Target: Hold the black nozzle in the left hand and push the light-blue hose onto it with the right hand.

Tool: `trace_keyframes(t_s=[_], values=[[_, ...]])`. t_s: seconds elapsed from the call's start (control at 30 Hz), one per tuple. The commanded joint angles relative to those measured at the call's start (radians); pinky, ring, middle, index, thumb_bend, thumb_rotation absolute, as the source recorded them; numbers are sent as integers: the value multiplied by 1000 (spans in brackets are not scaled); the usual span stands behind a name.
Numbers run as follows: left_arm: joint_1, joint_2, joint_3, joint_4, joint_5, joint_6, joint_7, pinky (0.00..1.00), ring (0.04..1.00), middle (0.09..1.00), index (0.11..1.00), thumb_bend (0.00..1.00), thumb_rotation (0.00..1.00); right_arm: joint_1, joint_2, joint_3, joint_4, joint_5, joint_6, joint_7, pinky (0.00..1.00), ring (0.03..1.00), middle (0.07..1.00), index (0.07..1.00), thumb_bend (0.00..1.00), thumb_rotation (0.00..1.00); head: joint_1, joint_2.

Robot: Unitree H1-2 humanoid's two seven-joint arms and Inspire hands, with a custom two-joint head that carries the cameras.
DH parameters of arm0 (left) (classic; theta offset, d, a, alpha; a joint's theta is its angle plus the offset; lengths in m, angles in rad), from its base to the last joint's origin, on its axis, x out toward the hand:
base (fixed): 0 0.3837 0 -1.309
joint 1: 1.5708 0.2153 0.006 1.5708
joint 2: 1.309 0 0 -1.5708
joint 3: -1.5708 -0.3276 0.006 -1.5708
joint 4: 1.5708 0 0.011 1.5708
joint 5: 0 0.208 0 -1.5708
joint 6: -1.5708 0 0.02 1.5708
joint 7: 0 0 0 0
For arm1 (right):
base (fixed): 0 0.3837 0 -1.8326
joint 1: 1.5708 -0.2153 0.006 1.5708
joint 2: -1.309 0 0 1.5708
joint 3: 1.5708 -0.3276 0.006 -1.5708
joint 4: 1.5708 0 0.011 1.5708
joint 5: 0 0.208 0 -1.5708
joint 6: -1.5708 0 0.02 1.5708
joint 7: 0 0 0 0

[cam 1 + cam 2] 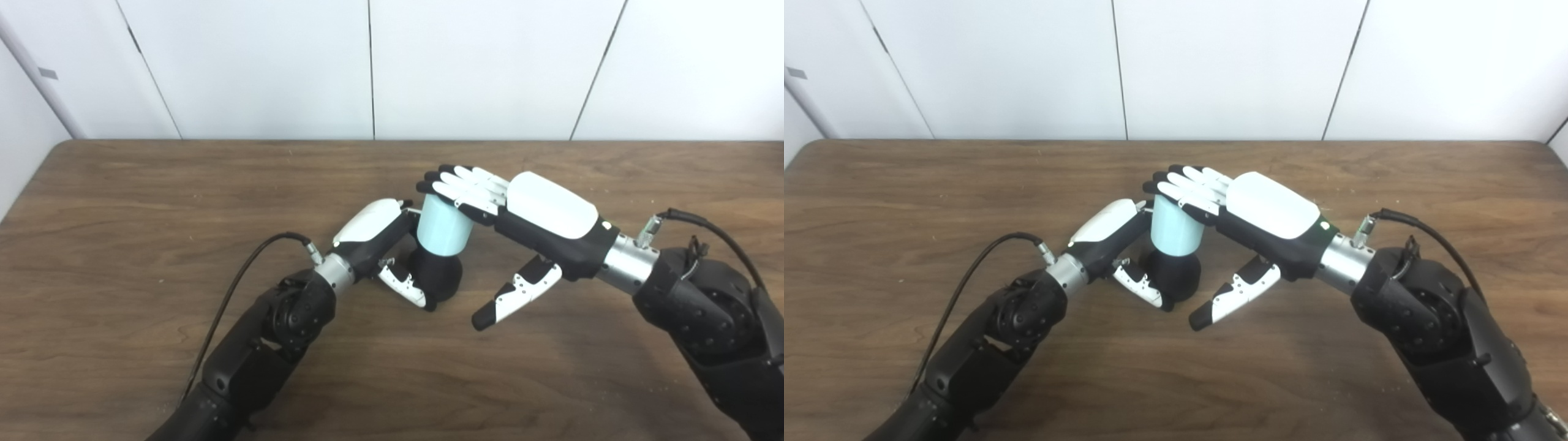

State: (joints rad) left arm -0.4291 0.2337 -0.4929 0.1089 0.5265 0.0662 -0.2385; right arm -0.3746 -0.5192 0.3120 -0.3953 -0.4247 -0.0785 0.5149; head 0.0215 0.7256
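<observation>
The black nozzle (436, 274) stands upright on the wooden table (122, 202) near its middle. My left hand (380, 236) is shut on it, thumb curled across its front and fingers hidden behind. The light-blue hose (444, 225), a short wide cylinder, sits upright on top of the nozzle. My right hand (527, 211) lies flat, palm down, with its straight fingers (462, 184) resting on the hose's top end. Its thumb (517, 294) hangs free to the right of the nozzle, touching nothing.
A black cable (245, 269) loops from my left wrist over the table, and another (704, 223) arcs from my right wrist. White wall panels (367, 67) rise just behind the table's far edge.
</observation>
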Motion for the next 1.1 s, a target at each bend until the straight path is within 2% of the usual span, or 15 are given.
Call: trace_keyframes(t_s=[0.0, 0.23, 0.47, 1.07], values=[[44, 13, -31, 54, 10, 34, -75, 1000, 619, 448, 504, 525, 0, 16, -25, 22, 20, -1, 40, 69, 1000, 1000, 1000, 1000, 721, 794, 1, 0], [43, 12, -30, 54, 10, 34, -73, 1000, 619, 447, 505, 525, 0, 26, -33, 46, -5, -10, -10, 70, 1000, 1000, 1000, 1000, 701, 775, 5, 2], [43, 12, -30, 56, 10, 33, -72, 1000, 619, 445, 506, 525, 0, -6, -55, 83, 35, -32, -143, 59, 1000, 1000, 1000, 992, 707, 744, 5, 4], [42, 16, -28, 51, 8, 39, -80, 1000, 620, 445, 506, 525, 0, -29, -71, 92, 67, -123, -272, 10, 1000, 1000, 1000, 948, 683, 689, 6, 9]])
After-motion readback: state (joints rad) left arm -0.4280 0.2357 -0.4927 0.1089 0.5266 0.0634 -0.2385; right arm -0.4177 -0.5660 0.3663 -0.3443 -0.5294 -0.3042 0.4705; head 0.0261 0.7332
